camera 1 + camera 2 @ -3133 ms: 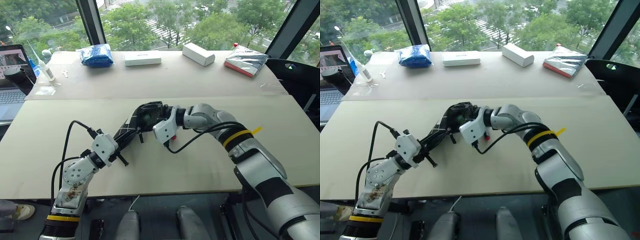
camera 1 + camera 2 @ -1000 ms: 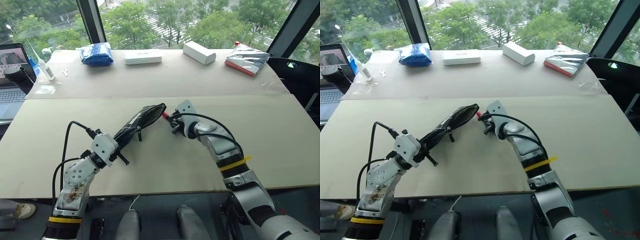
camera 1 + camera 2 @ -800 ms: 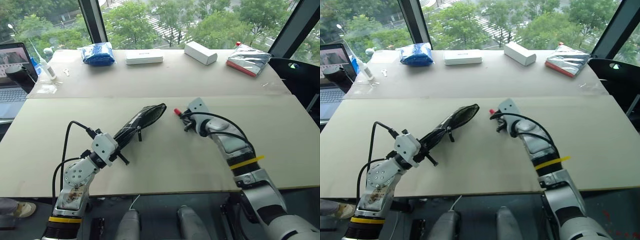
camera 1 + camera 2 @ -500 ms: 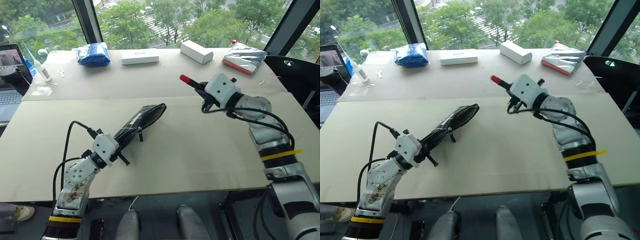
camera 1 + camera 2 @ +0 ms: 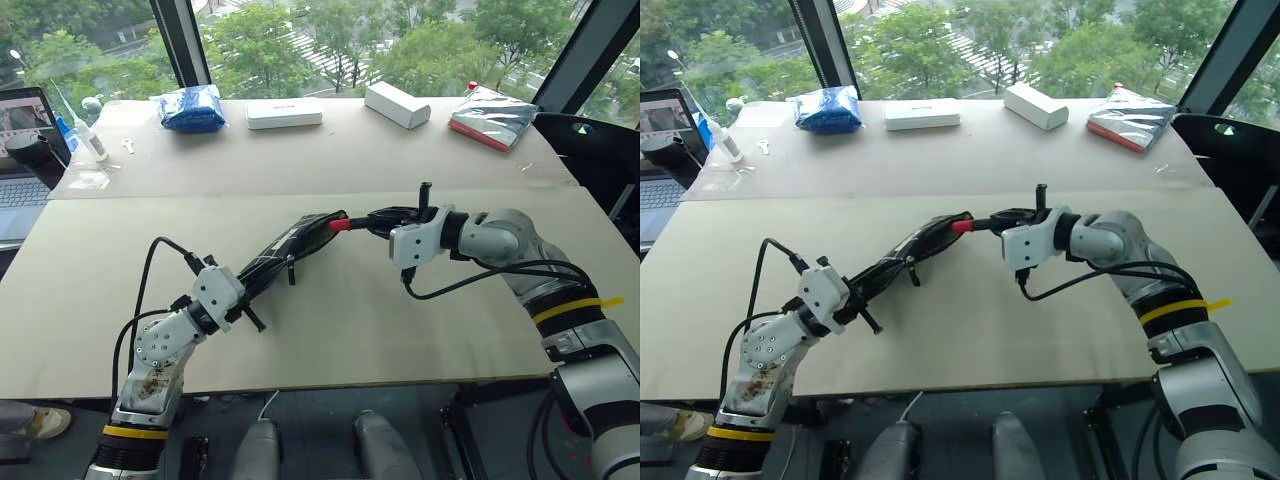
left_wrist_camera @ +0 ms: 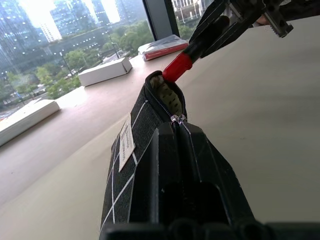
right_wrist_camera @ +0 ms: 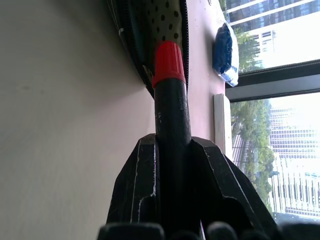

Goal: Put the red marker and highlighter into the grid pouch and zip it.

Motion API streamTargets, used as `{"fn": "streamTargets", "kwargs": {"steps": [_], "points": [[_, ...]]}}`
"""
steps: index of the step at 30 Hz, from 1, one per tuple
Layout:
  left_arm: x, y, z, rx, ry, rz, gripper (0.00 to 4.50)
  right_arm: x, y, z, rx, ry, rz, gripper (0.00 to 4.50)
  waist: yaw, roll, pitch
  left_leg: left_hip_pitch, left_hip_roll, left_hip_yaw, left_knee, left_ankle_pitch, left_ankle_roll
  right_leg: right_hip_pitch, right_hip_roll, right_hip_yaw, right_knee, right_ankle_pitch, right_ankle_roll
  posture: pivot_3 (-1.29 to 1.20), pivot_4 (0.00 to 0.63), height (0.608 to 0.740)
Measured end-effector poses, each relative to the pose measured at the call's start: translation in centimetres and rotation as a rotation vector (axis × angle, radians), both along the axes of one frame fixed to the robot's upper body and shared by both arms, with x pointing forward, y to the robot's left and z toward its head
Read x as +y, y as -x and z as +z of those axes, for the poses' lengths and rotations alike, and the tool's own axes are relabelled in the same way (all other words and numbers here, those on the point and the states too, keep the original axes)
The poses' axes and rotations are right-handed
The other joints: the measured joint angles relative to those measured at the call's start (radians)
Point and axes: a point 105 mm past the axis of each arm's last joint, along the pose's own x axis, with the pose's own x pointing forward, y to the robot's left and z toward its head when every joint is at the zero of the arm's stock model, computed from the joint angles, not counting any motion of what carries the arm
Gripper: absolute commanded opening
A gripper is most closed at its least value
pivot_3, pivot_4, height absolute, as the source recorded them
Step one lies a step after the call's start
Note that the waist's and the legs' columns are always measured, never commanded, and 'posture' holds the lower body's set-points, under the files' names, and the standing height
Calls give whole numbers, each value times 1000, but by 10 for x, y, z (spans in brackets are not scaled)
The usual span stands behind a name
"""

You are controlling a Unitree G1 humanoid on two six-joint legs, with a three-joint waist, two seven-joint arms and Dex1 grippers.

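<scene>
From the head camera you've got the red marker (image 5: 352, 222) pinched in the right gripper (image 5: 385, 216), red tip right at the open mouth of the grid pouch (image 5: 290, 246), while the left gripper (image 5: 252, 288) is clamped on the pouch's near end, holding it up off the table (image 5: 330, 330). In the left wrist view the tip sits just above the mouth, not in yet, so I'd drop it a touch before pushing. In the right wrist view the marker lines up with the dotted lining, so slide straight along that line and only let go once most of the barrel is inside. Can't spot the highlighter.
</scene>
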Motion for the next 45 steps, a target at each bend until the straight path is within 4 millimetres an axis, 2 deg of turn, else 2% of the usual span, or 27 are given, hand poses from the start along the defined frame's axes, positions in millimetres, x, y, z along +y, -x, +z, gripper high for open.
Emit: {"fn": "streamTargets", "kwargs": {"steps": [7, 12, 20, 23, 24, 31, 36, 39, 42, 44, 45], "points": [[-8, 4, -2, 12, -12, -62, 0, 13, 7, -4, -32, 43, 80, 554, 0, 0, 0, 0, 0, 0, 0, 0, 0, 0, 0, 0, 0, 0, 0, 0, 150, 740], [-15, 3, 6, -11, -24, -118, 0, 23, 13, -1, -64, 57, 145, 554, 1, 0, 0, 1, 0, 0, 0, 0, 0, 1, 0, 0, 0, 0, 0, 0, 150, 740], [-18, -2, 17, -39, -46, -185, 0, 49, 25, -10, -62, 59, 251, 554, -2, 0, 0, 1, 0, 0, 0, 0, 0, 1, 0, 0, 0, 0, 0, 0, 150, 740], [-18, -2, 16, -36, -47, -193, 0, 51, 26, -11, -58, 66, 263, 554, -2, 0, 0, 1, 0, 0, 0, 0, 0, 1, 0, 0, 0, 0, 0, 0, 150, 740], [-18, -2, 15, -34, -48, -195, 0, 52, 27, -12, -54, 69, 266, 1550, -2, 0, 0, 1, 0, 0, 0, 0, 0, 1, 0, 0, 0, 0, 0, 0, 150, 740], [-18, -1, 11, -20, -36, -189, 0, 63, 33, -8, -13, 25, 303, 3750, 0, 0, 0, 1, 0, 0, 0, 0, 0, 2, 0, 0, 1, 0, 0, 0, 150, 740], [-17, 0, 6, -4, -20, -171, 0, 54, 20, 5, -32, -1, 250, 3750, 0, 0, 0, 2, 0, 0, 0, 0, 0, 2, 0, 0, 1, 0, 0, 0, 150, 740], [-16, 4, 1, 12, -15, -160, 0, 39, 8, 24, 24, -144, 166, 3750, 0, 0, 0, 2, 0, 0, 0, 0, 0, 2, 0, 0, 1, 0, 0, 0, 150, 740], [-20, 6, -4, 26, -2, -156, 0, 13, -2, 44, 247, -370, 47, 3750, 5, 0, 0, 2, 0, -1, 1, 0, 0, 4, 0, -1, 0, 0, 0, 0, 150, 740], [-21, 7, -5, 27, -5, -154, 0, -10, 10, 42, 571, -486, 7, 3750, 17, 0, 0, 3, 0, -2, 1, 0, 1, 7, 0, -2, -1, 0, 0, 0, 150, 740], [-21, 7, -5, 26, -4, -151, 0, -21, 23, 35, 766, -515, 0, 3750, 22, 1, 0, 4, 0, -2, 2, -1, 1, 9, 0, -2, -1, 0, 0, 0, 150, 740]]}}
